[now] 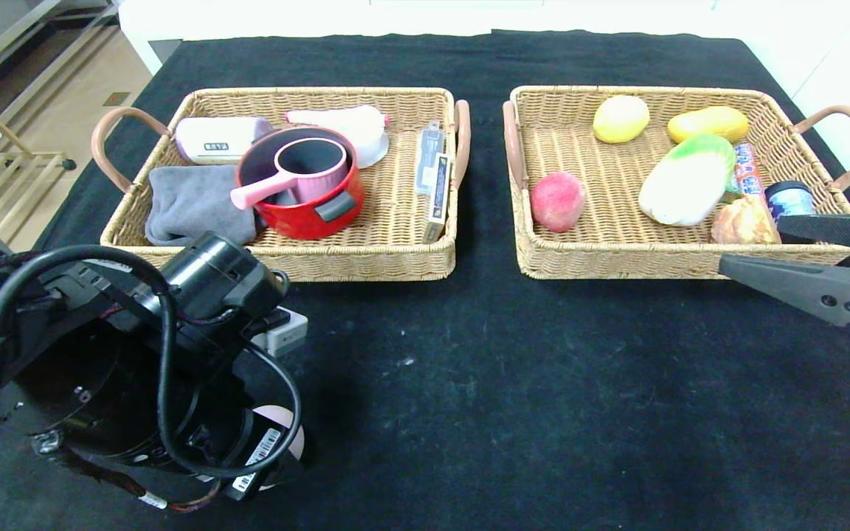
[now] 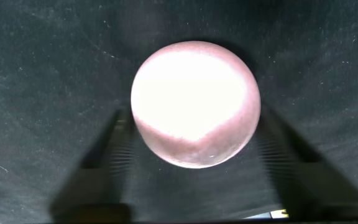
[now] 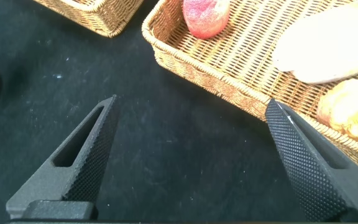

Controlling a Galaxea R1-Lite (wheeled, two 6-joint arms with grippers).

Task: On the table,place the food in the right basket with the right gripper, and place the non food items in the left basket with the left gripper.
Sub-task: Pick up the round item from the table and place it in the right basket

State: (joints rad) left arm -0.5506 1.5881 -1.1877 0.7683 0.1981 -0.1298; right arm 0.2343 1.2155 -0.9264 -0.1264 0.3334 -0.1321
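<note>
While our left gripper [image 2: 194, 168], jaws open, straddles the pale lilac-grey egg-shaped lump [image 2: 196, 102], we are sorting a non-food item; the right gripper [image 3: 191, 158] idles open.

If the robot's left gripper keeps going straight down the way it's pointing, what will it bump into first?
Probably the pale egg-shaped lump. The left gripper points down at the black table, and the lump lies between its open fingers, so it would likely meet the lump first, then the cloth beneath. How far above it hangs is unclear.
</note>
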